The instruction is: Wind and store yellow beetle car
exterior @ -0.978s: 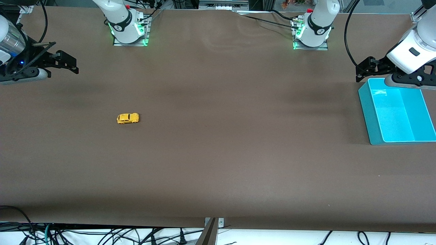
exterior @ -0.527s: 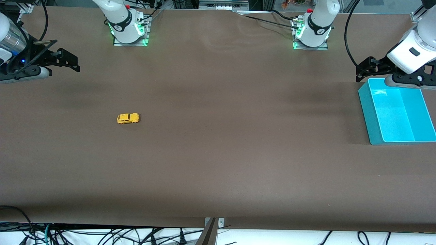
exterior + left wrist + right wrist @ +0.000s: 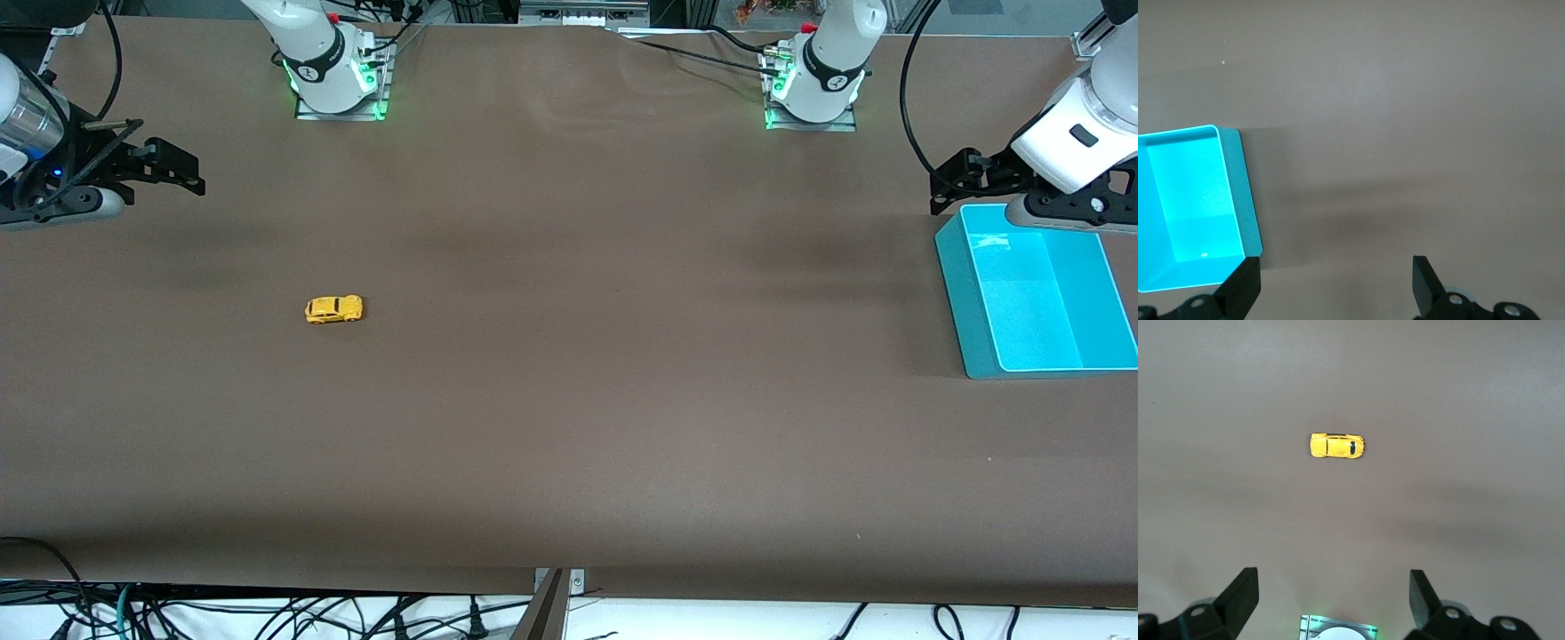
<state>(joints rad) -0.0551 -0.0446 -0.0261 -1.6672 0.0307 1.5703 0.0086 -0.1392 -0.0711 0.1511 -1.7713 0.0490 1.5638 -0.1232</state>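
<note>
The yellow beetle car (image 3: pixel 333 308) stands on its wheels on the brown table, toward the right arm's end. It also shows in the right wrist view (image 3: pixel 1337 445). My right gripper (image 3: pixel 169 169) hangs open and empty, high over the table's end, well apart from the car; its open jaws show in the right wrist view (image 3: pixel 1333 600). My left gripper (image 3: pixel 956 178) is open and empty, up over the table beside the teal bin (image 3: pixel 960 293); its jaws show in the left wrist view (image 3: pixel 1336 287).
The open teal bin (image 3: pixel 1241 200) stands at the left arm's end of the table with nothing in it. The two arm bases (image 3: pixel 336 84) (image 3: pixel 813 89) stand along the table's farther edge. Cables hang below the nearer edge.
The right gripper has shifted slightly over its end of the table. The car, the bin and the left arm have not moved.
</note>
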